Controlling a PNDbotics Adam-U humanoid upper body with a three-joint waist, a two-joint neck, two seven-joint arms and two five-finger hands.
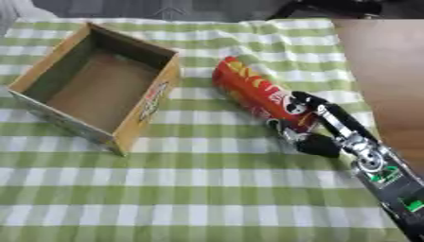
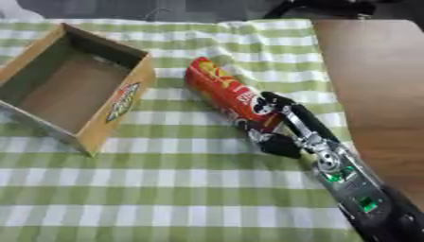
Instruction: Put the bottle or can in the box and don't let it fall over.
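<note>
Can: red cylindrical snack can [image 1: 252, 90] lying on its side on green checked cloth [image 1: 207, 189].
Right hand: black robot hand [image 1: 311, 124] curled around the can's near end.
Box: open brown cardboard box [image 1: 142, 111], just left of the can.

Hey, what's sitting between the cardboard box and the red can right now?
Nothing: only bare green checked cloth lies between the box and the can, clearest in the left eye view.

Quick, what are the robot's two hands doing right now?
Right hand: shut on the red can, which lies on the checked cloth.
Left hand: not in view.
</note>
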